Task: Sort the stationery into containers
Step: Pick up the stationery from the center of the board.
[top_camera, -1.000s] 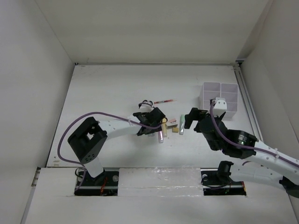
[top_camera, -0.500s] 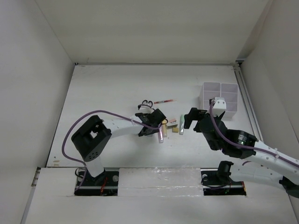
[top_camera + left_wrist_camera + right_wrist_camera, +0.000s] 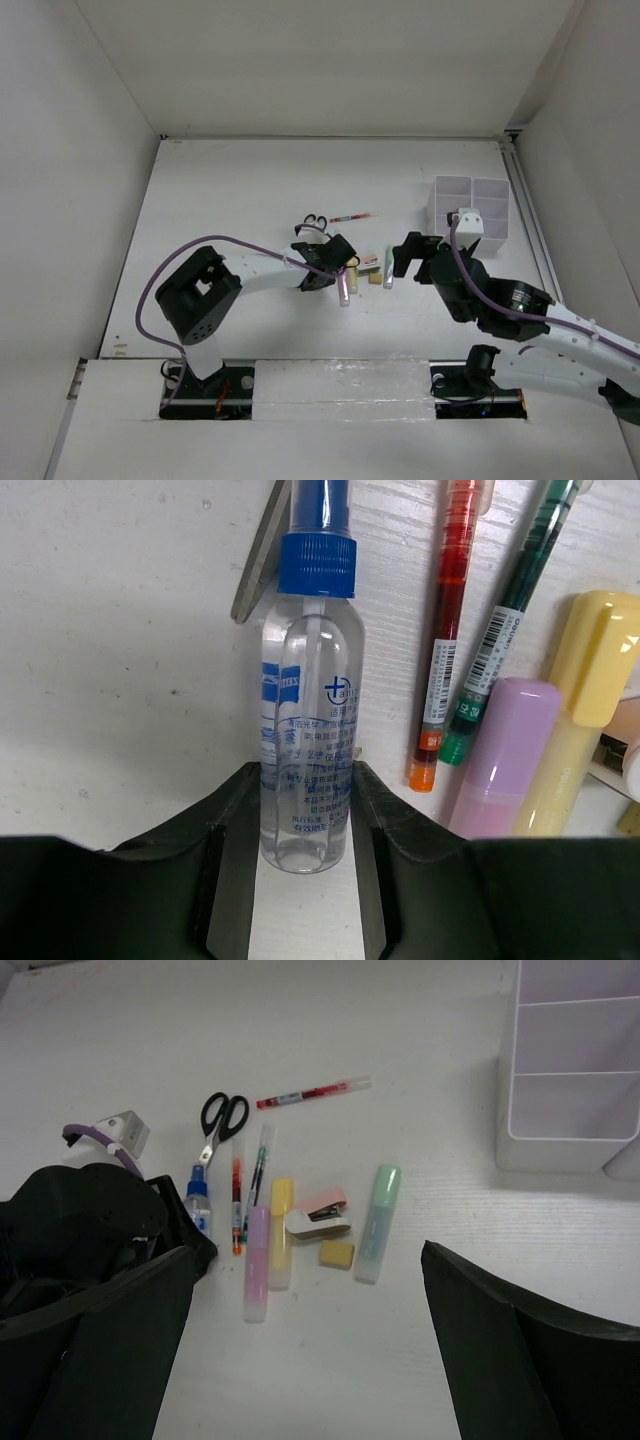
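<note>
White plastic divided box sitting beyond right gripper's wide-spread jaws, white-walled compartments showing, left gripper's jaws hugging clear blue-capped bottle, pinch uncertain.

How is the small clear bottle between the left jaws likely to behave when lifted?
Probably light: the bottle looks see-through, perhaps nearly empty. Its smooth round plastic may slip in the jaws, or roll if released lying down.
</note>
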Robot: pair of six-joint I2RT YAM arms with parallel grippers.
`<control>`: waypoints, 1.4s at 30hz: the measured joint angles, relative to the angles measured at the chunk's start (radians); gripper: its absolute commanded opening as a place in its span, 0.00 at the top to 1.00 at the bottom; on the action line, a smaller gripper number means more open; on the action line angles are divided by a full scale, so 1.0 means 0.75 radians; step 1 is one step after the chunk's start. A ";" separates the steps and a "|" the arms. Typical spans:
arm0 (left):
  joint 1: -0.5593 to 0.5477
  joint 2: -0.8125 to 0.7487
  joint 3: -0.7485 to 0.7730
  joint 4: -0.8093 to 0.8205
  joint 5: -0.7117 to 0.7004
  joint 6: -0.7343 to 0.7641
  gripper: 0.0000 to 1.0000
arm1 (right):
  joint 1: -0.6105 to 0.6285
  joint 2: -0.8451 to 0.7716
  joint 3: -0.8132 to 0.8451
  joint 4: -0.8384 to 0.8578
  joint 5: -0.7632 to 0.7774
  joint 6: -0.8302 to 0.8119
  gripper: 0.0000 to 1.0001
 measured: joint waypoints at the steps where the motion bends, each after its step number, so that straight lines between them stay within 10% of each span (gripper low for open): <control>1: -0.001 -0.006 -0.001 0.001 0.002 0.001 1.00 | 0.000 -0.004 -0.007 0.020 -0.011 -0.022 0.00; 19: -0.143 -0.955 -0.368 0.437 0.116 0.533 1.00 | -0.458 -0.017 -0.036 0.519 -0.713 -0.238 0.07; 42: -0.160 -1.143 -0.495 0.738 0.354 0.834 1.00 | -0.408 0.386 -0.249 1.254 -1.444 -0.020 0.27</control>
